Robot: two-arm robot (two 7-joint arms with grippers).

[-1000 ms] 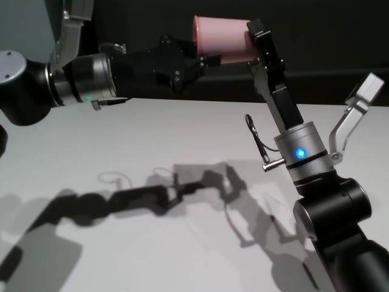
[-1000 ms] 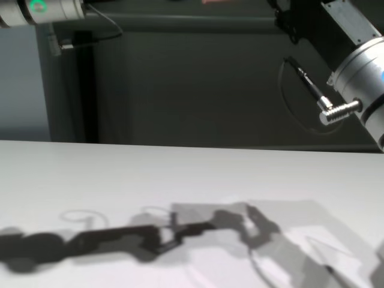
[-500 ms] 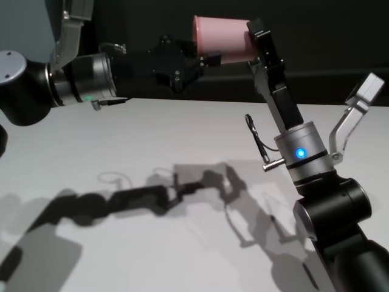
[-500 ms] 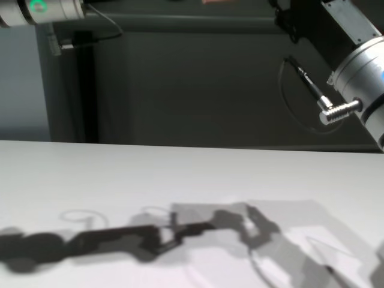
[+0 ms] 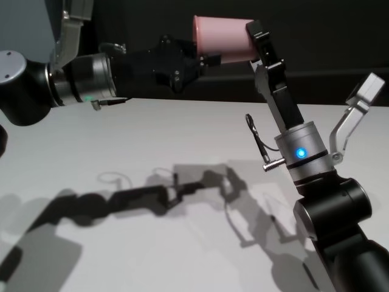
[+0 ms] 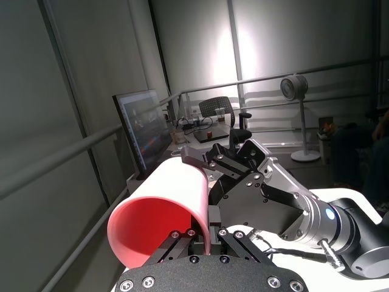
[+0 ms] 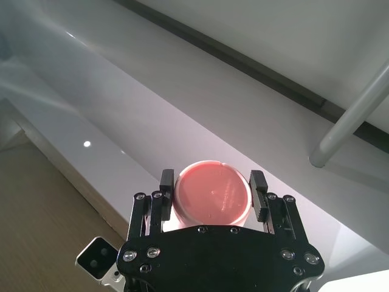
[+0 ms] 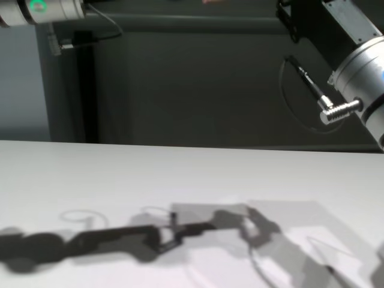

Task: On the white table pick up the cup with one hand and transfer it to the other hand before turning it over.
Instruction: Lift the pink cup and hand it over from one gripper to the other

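Now the right gripper [image 7: 213, 196] has drawn its fingers in onto the base end of the cup [image 5: 220, 40], high above the white table [image 5: 152, 140], while the left gripper [image 6: 203, 234] stays clamped on its rim, so the handover looks nearly made.

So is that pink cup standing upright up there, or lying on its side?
On its side. The cup is held in the air, mouth toward the left end effector, base toward the right end effector.

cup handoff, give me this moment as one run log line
stage: handoff in air | cup: on its side, above white table | left tool: shut on rim | right tool: fingers flank base
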